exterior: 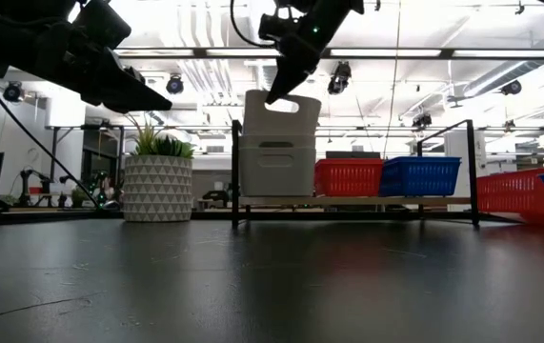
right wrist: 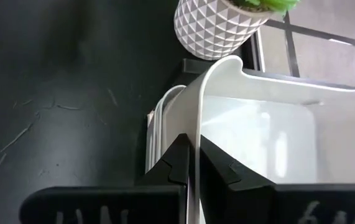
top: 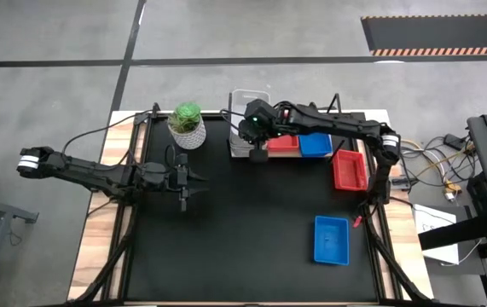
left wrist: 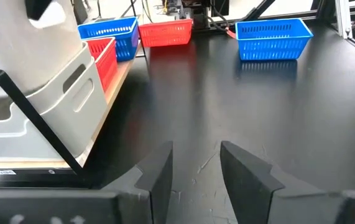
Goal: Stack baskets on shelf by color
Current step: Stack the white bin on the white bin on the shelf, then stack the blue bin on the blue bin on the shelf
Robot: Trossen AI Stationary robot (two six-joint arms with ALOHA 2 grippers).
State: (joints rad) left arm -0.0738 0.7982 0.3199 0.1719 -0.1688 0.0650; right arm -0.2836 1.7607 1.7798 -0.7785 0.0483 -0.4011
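Observation:
A white-grey basket (exterior: 281,112) hangs tilted over the stack of white-grey baskets (exterior: 276,167) at the left end of the wooden shelf (exterior: 367,200), with my right gripper (right wrist: 196,146) shut on it. A red basket (exterior: 348,177) and a blue basket (exterior: 421,176) stand on the shelf beside the stack. Another red basket (top: 350,169) and a blue one (top: 331,239) sit on the black table. My left gripper (left wrist: 196,168) waits open at the table's left, nearer the front than the shelf (top: 183,183). My right gripper pinches the raised basket's side wall at its rim (right wrist: 197,124), one finger inside the basket and one outside. The fingers come slanting down from above. The basket is tilted, its lower end at the open top of the stack (right wrist: 158,124); whether it touches the stack, I cannot tell.
A white ribbed pot with a green plant (top: 188,126) stands just left of the shelf, close to the stack. Black frame posts (exterior: 236,171) rise at the shelf's ends. Bare black tabletop (top: 243,230) lies in front of the shelf.

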